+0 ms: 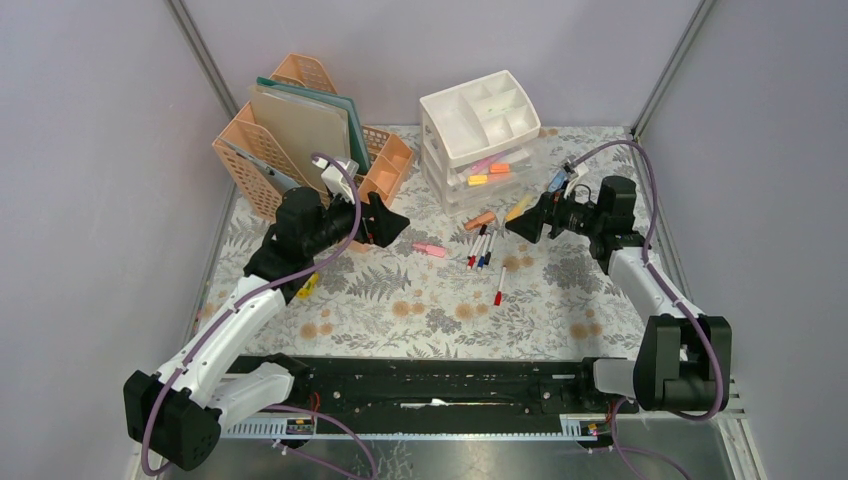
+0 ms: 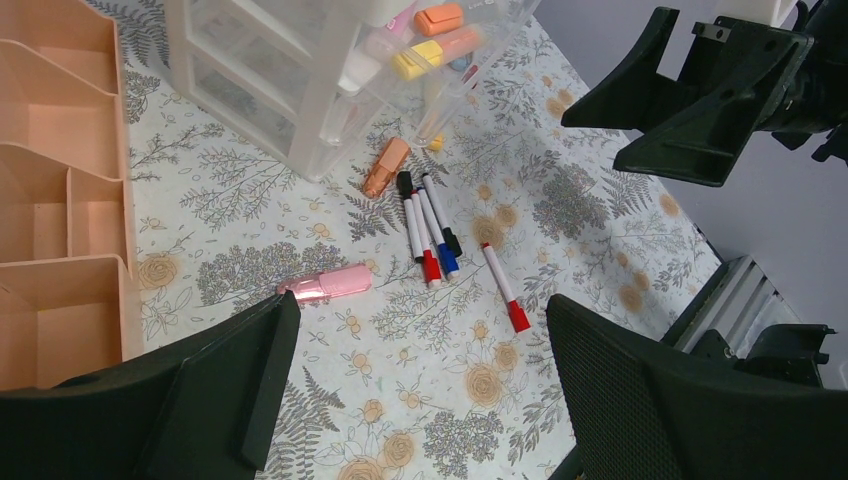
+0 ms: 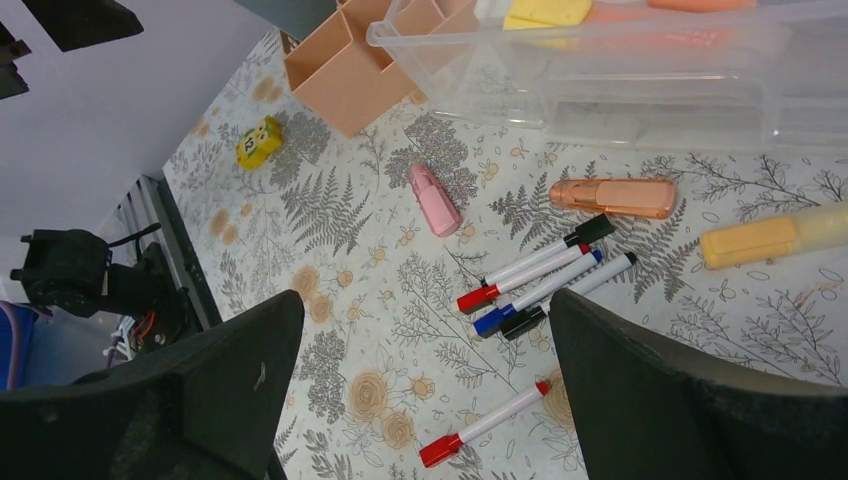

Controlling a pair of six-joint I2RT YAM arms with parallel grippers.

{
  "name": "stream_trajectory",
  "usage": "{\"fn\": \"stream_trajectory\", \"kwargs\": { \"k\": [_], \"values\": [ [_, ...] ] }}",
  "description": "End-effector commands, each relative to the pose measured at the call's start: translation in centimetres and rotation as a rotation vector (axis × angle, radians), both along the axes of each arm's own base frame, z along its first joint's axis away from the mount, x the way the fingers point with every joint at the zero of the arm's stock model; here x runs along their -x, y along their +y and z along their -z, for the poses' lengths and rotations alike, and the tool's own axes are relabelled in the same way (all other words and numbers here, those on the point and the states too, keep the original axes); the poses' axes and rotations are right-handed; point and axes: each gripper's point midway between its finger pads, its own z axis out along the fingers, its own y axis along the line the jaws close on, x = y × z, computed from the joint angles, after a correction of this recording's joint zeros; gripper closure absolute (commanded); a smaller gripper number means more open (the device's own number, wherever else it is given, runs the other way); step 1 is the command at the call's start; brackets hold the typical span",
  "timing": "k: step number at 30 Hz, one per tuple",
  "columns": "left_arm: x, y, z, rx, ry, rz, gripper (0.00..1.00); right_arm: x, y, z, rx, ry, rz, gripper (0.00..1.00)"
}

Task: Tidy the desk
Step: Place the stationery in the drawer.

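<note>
Presently both arms hang over the desk, which spreads out from under the white drawer unit toward the arm bases. The left gripper, left of the unit, has its fingers spread wide with nothing between them. The right gripper, just off the unit's front right corner, is likewise spread and empty.

Hazards, as judged:
- The markers in front of the unit lie side by side and touching. Closing on one would likely shove its neighbours, and round barrels roll.
- The two grippers face each other across that cluster, so reaching in together risks a clash.
- The orange highlighter lies close beneath the unit's open drawer, and a careless descent there could strike the plastic.
- The pink highlighter and the lone red-capped marker lie apart, farther out from the unit, and look the safer picks.
- Dragged fingertips could ruck the cloth.

Surface: pale cloth printed with grey ferns and tan flowers, with a black rail along the edge opposite the unit.

Room: plain lilac-grey walls, with metal posts behind the unit.
</note>
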Motion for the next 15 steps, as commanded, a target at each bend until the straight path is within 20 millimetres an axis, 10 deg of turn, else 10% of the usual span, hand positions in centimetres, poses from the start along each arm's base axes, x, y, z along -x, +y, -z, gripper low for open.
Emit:
{"fn": "stream_trajectory", "kwargs": {
  "k": [1, 15],
  "values": [
    [0.0, 0.0, -1.9, 0.025, -0.082, 0.014, 0.01, -0.5, -0.3, -1.6, -0.061, -0.045, 0.016, 0.00],
    [0.5, -0.1, -2.7, 0.045, -0.101, 0.026, 0.01, -1.7, -1.8, 1.0, -0.084, 0.042, 0.127, 0.00]
  ]
}}
